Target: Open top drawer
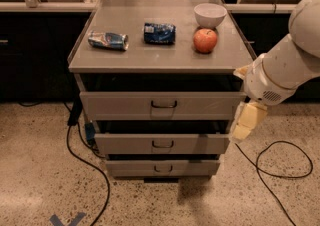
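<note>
The top drawer (pixel 125 106) is the widest grey front of three, just under the cabinet top, with a small dark loop handle (pixel 164 104) at its centre. A dark gap shows above its front. My gripper (pixel 248 121), cream-coloured, hangs from the white arm (pixel 287 67) at the drawer's right end, beside the cabinet's right front corner and to the right of the handle. It holds nothing that I can see.
On the cabinet top (pixel 150 55) lie a crushed can (pixel 108 40), a blue packet (pixel 159 33), a red apple (pixel 205 40) and a white bowl (pixel 210 14). Two narrower drawers (pixel 125 143) sit below. Black cables (pixel 87 162) trail on the floor on both sides.
</note>
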Available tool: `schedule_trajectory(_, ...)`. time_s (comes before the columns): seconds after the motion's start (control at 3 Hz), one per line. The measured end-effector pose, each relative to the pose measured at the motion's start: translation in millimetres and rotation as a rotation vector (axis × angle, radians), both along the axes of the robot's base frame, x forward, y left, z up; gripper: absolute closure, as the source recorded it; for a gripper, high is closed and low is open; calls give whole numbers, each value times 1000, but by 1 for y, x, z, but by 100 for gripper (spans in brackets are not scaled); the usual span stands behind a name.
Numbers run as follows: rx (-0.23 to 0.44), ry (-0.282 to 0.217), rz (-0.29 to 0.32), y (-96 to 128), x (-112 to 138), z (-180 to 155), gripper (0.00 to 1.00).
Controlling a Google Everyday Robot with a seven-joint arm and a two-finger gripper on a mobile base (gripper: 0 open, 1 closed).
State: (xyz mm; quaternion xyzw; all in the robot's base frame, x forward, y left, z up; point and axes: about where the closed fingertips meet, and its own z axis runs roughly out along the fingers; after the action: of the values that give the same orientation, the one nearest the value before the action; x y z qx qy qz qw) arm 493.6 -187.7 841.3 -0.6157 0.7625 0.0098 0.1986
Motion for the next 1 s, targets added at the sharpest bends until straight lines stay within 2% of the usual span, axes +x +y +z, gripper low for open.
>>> schedule_trajectory(0.33,19,0,24,6,8,-24,0)
schedule_trajectory(1.0,70,-6,88,35,42,-82,0)
